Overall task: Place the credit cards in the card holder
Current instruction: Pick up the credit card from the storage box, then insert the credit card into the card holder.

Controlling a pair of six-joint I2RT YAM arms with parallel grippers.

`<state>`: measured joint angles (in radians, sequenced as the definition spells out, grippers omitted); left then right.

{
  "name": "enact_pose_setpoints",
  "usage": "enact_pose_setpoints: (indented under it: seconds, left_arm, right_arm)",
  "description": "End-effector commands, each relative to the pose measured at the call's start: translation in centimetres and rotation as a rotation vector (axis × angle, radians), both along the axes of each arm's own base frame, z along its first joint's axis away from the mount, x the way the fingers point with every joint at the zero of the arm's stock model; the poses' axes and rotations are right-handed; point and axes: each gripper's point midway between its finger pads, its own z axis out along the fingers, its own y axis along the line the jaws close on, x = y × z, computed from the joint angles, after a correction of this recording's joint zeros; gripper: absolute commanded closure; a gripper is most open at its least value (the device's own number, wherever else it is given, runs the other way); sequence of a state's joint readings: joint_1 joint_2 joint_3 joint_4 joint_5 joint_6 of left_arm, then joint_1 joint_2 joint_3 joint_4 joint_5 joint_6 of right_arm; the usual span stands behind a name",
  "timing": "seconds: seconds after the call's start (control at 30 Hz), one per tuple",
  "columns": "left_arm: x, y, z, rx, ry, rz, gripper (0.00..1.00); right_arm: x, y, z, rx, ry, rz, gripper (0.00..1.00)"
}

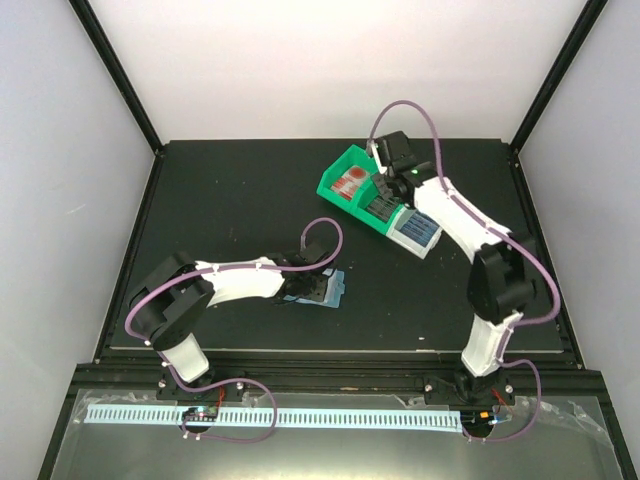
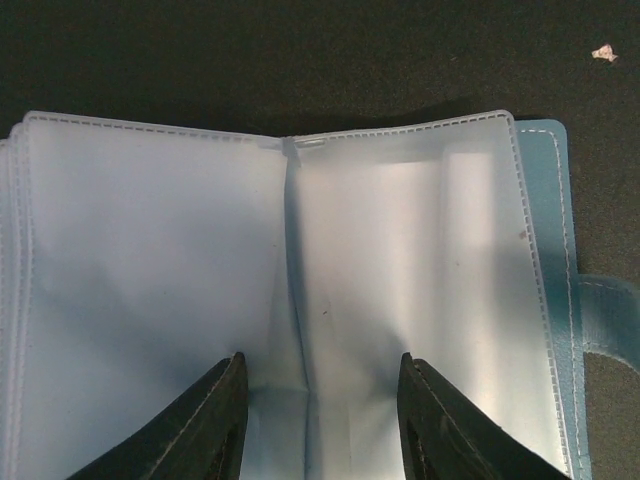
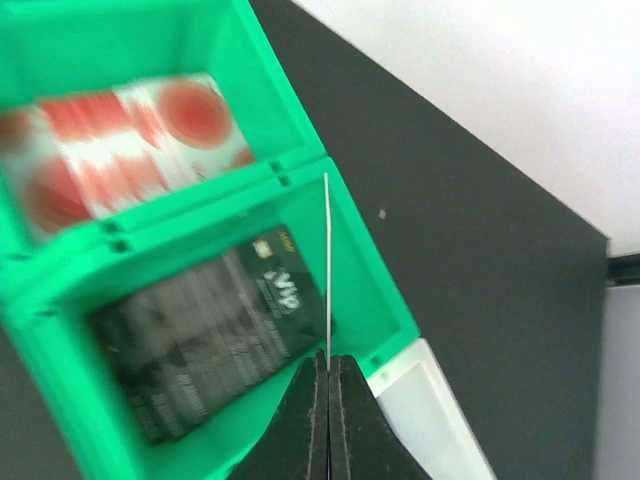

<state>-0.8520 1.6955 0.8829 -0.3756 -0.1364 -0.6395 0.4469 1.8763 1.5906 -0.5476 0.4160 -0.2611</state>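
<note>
Clear plastic pockets lie exposed: the card holder [image 2: 150, 280] is spread open and flat on the tabletop [image 1: 230, 200], near the middle and toward the near edge. The left fingers [image 1: 319, 284] are parted and bear down on it, one tip on either side of the centre fold; they grip nothing. In the left wrist view the teal cover shows only as a strip along the right margin, with the clasp tab [image 2: 610, 320] projecting beyond it. The visible pockets appear empty. Which edge of a pocket is open cannot be determined.

The right fingers [image 3: 328, 385] are closed on one credit card [image 3: 327, 260], seen edge-on as a thin pale line running straight out from the tips. Its face colour cannot be told. It is held above the green bin [image 3: 375, 300], at the far right of the tabletop. Beneath it a dark card [image 3: 200, 340] lies flat in one compartment, and blurred red-and-white cards [image 3: 120, 140] fill the next. A white bin [image 3: 435, 400] abuts the green one.

Governing relation: the card holder lies well apart from the held card, toward the near left and under the left arm.

Assessment: the right arm must carry the card across and turn it until its plane matches a pocket lying flat.

Risk: the thin pocket film may buckle unless the left fingers pin it.
</note>
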Motion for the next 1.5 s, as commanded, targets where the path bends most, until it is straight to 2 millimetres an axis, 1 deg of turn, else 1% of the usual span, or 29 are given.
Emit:
enact_pose_setpoints:
  seconds: [0.0, 0.07, 0.1, 0.23, 0.33, 0.43, 0.47, 0.6, 0.67, 0.8, 0.9, 0.97, 1.07, 1.13, 1.23, 1.3, 1.37, 1.43, 1.47]
  left_arm:
    - [-3.6, 3.0, -4.7, 0.107, 0.189, -0.015, 0.56]
    - [-3.6, 2.5, -4.3, 0.073, 0.193, -0.024, 0.55]
    - [-3.6, 2.3, -4.2, 0.059, 0.197, -0.028, 0.54]
    - [-3.7, 1.7, -3.4, -0.008, 0.207, -0.037, 0.52]
    - [-3.7, 1.2, -2.7, -0.062, 0.215, -0.039, 0.51]
    - [-3.7, 0.9, -2.1, -0.104, 0.218, -0.041, 0.51]
    - [-3.8, 0.9, -2.1, -0.115, 0.222, -0.042, 0.5]
    - [-3.9, 0.9, -2.1, -0.139, 0.239, -0.045, 0.5]
    - [-3.9, 1.0, -2.2, -0.142, 0.245, -0.042, 0.5]
    - [-3.7, 1.2, -1.9, -0.148, 0.243, -0.029, 0.53]
    - [-3.3, 1.1, -1.5, -0.162, 0.239, -0.02, 0.55]
    - [-3.2, 1.1, -1.4, -0.169, 0.24, -0.017, 0.57]
    - [-3.1, 0.9, -1.2, -0.177, 0.244, -0.017, 0.58]
    - [-2.9, 1.1, -1.1, -0.172, 0.243, -0.013, 0.59]
    - [-2.5, 1.2, -0.1, -0.182, 0.223, -0.004, 0.61]
    - [-2.2, 1.5, 1.3, -0.187, 0.188, 0.004, 0.61]
    - [-1.8, 1.8, 2.4, -0.186, 0.154, 0.018, 0.6]
    - [-1.7, 2.7, 3.1, -0.165, 0.134, 0.049, 0.59]
    - [-1.5, 3.2, 3.3, -0.149, 0.12, 0.063, 0.59]
  right_arm:
    - [-3.6, 2.0, 5.4, 0.36, -0.019, -0.007, 0.99]
    - [-5.3, 2.7, 6.1, 0.474, 0.011, 0.01, 0.99]
    - [-6.2, 2.9, 6.0, 0.52, 0.033, 0.017, 0.99]
    - [-9.9, 3.1, 5.3, 0.691, 0.14, 0.017, 0.99]
    - [-12.6, 4.2, 4.8, 0.883, 0.215, 0.048, 0.99]
    - [-15.7, 5.5, 3.8, 1.039, 0.313, 0.101, 0.99]
    - [-16.8, 5.9, 2.7, 1.073, 0.359, 0.107, 0.99]
    - [-19.6, 7.5, 1.1, 1.226, 0.495, 0.151, 0.99]
    - [-20.2, 7.7, -0.3, 1.268, 0.539, 0.127, 0.99]
    - [-20.6, 8.1, -3.0, 1.316, 0.603, 0.053, 0.99]
    - [-20.8, 9.0, -3.9, 1.351, 0.639, 0.034, 0.99]
    - [-20.9, 9.8, -3.9, 1.375, 0.651, 0.041, 0.99]
    - [-21.2, 11.1, -4.5, 1.376, 0.677, 0.038, 0.99]
    - [-21.5, 11.9, -5.4, 1.362, 0.703, 0.021, 0.99]
    - [-21.9, 12.8, -7.4, 1.321, 0.73, -0.037, 0.99]
    - [-22.2, 13.3, -8.5, 1.299, 0.736, -0.066, 0.99]
    - [-22.4, 13.9, -9.3, 1.295, 0.743, -0.081, 0.99]
    - [-22.7, 14.7, -9.9, 1.318, 0.76, -0.069, 0.99]
    - [-22.7, 15.0, -9.9, 1.341, 0.759, -0.06, 0.99]
